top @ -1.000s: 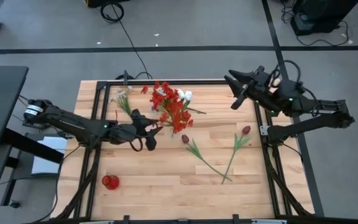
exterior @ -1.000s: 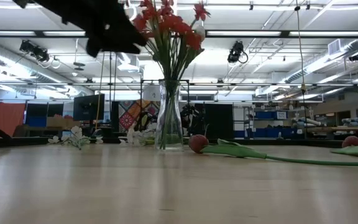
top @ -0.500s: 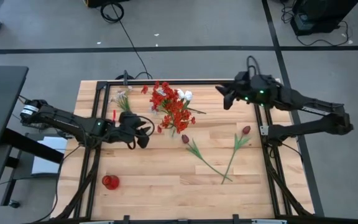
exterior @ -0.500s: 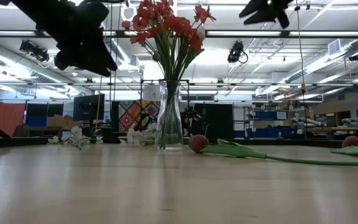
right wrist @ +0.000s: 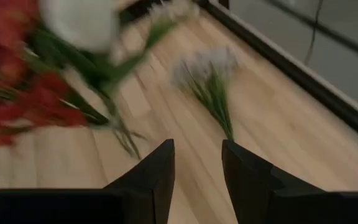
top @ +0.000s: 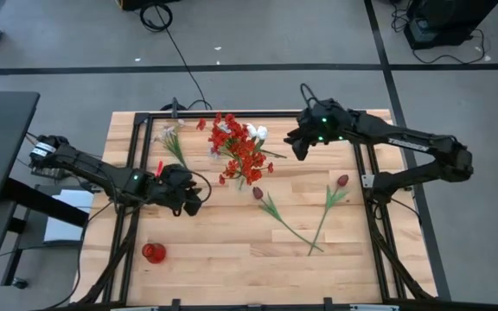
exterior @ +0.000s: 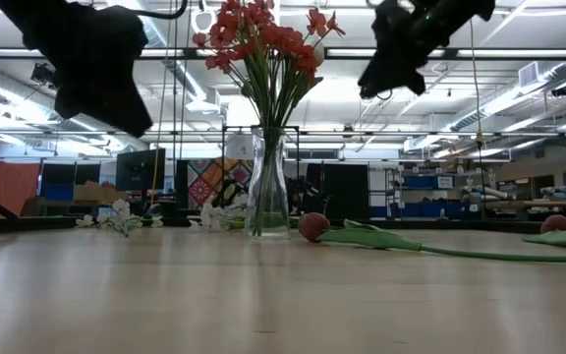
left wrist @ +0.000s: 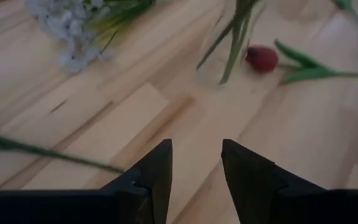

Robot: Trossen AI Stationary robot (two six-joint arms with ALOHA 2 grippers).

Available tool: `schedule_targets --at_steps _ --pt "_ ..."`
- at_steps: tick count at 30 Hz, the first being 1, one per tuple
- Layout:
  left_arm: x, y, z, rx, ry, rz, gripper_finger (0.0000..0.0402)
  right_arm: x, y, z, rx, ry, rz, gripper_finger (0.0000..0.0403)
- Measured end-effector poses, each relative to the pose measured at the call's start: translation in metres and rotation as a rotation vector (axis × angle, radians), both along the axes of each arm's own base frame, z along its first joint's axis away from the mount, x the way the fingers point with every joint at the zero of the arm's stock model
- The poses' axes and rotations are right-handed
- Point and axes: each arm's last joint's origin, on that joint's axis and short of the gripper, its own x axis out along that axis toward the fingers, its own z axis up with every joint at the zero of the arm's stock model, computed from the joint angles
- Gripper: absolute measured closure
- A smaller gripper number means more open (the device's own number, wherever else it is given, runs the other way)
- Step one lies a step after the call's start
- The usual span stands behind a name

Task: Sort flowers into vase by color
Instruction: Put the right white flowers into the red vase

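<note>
The left tool [top: 190,198] has drawn back from the vase [exterior: 266,182], open and empty; the right tool [top: 296,143] (also open, empty) has moved toward the red flowers [top: 239,147] standing there, so sorting continues.

Even, bright overhead light reaches you across the worktop [top: 232,242], with only soft shadows beneath the arms. At table height, ceiling strip lights [exterior: 519,51] glare behind the glass vase [exterior: 266,187], turning both arms to silhouettes. Your right wrist camera smears the red flowers [right wrist: 11,93] and white tulip [right wrist: 82,22] with blur.
</note>
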Motion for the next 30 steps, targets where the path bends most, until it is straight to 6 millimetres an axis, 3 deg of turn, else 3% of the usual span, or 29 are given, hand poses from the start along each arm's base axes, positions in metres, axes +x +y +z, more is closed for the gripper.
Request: schedule_targets --at_steps 11,24,30 --pt "-0.006 -0.004 -0.003 -0.033 0.031 0.034 0.0258 0.015 -0.034 -0.041 0.121 0.113 0.107 0.0288" --pt "-0.007 -0.004 -0.004 -0.028 0.042 0.034 0.0258 0.036 -0.064 -0.105 0.217 0.263 0.169 0.0282" --pt "-0.009 -0.002 -0.005 -0.018 0.066 0.037 0.0258 0.052 -0.075 -0.129 0.113 0.288 0.163 0.0260"
